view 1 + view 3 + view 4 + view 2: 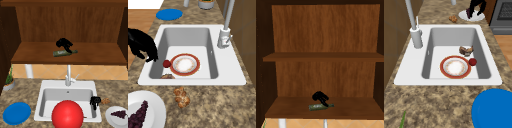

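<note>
On the lowest cabinet shelf above the sink, a green bottle lay on its side, neck pointing toward three o'clock. The left hand sat over it at about twelve o'clock, fingers curled down onto the bottle near its neck; whether they truly closed round the glass or merely rested on it could not be told. The front view showed the same pairing, bottle beneath left hand, with the label too blurred to read.

Lower down, the right hand hung at the sink's right rim, fingers drooping loosely and pinching nothing. From the right side it showed as a dark shape cut off by the frame's left edge, its fingertips just above the basin's edge near a small red ball.

Inside the basin lay a red-rimmed plate, the ball touching it at nine o'clock, and a brown piece of food partly hidden by the sink wall in the right side view. A large red sphere blocked the basin floor in the front view.

Around it stood the faucet, a blue plate at eight o'clock, a white plate of dark grapes at four o'clock, a small pastry on the counter, and a potted plant cut off by the cabinet side.
</note>
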Available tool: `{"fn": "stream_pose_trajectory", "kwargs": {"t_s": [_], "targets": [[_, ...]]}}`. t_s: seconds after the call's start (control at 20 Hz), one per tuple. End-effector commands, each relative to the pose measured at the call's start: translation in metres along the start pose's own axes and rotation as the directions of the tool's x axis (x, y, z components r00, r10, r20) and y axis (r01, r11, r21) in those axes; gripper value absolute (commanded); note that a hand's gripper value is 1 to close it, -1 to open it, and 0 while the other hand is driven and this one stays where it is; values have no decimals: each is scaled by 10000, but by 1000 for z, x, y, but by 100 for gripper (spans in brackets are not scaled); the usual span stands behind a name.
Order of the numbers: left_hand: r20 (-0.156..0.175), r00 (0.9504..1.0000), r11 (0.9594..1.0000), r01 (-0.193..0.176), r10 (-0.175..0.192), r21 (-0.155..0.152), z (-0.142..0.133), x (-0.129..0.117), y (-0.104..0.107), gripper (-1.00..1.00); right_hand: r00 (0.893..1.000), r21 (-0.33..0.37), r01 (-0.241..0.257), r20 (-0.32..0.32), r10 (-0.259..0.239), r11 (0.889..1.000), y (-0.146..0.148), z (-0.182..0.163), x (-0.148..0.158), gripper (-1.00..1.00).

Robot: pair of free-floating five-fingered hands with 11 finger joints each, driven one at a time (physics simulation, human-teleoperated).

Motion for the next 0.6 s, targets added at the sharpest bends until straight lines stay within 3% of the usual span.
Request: {"fn": "stream_pose_trajectory", "kwargs": {"t_s": [0.0, 0.15, 0.25, 0.55], "targets": [[-108, 9999, 9996, -8, 5, -290, -12, 3, 9, -100, 10000, 0, 0, 0, 0, 10000, 0, 0, 0, 0], [126, 9999, 9979, -77, 86, -636, -25, 13, 27, -100, 10000, 0, 0, 0, 0, 10000, 0, 0, 0, 0], [-94, 9998, 9952, -155, 147, -971, -25, 24, 30, -100, 10000, 0, 0, 0, 0, 10000, 0, 0, 0, 0], [-237, 9988, 9910, -455, 428, -1262, -12, 44, 42, -100, 10000, 0, 0, 0, 0, 10000, 0, 0, 0, 0]]}}
